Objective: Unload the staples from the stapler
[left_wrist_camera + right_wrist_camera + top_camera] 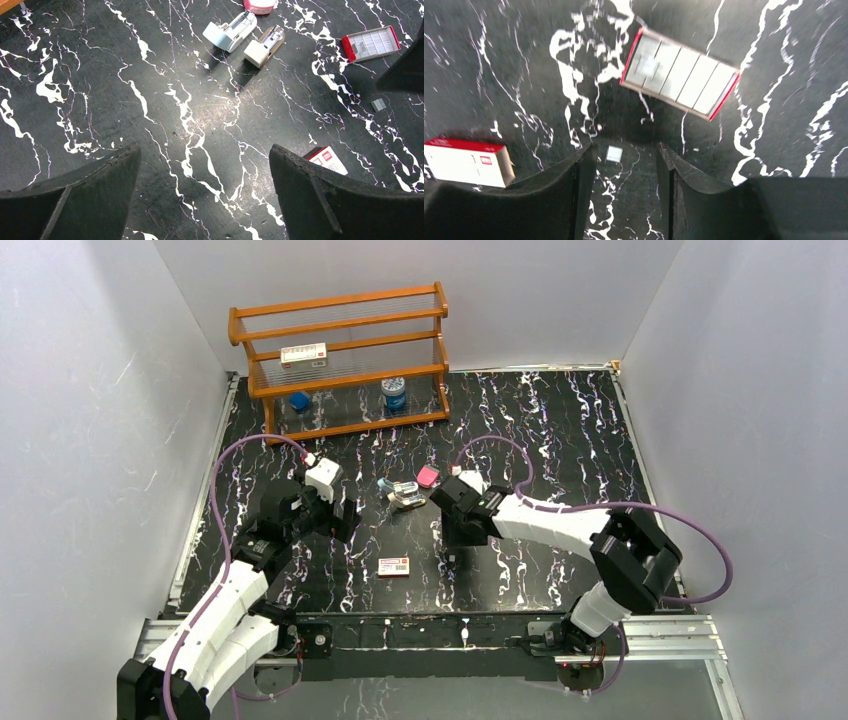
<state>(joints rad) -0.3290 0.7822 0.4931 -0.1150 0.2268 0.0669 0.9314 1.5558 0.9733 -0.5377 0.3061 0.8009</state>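
The light teal-blue stapler (229,32) (404,492) lies on the black marble table, swung open, a second, pale beige stapler (263,46) beside it with silver metal showing. My right gripper (626,150) (452,545) hovers open just over the table. A small silver strip of staples (614,153) (378,104) lies flat on the table between its fingertips, close to the left one and not pinched. My left gripper (205,155) (342,518) is wide open and holds nothing, well short of the stapler.
An open red tray of staples (679,80) (372,42) lies just beyond the right gripper. A red-and-white box (393,566) (466,161) (327,159) sits near the front. A pink block (427,476) lies behind the stapler. A wooden rack (340,360) stands at the back left.
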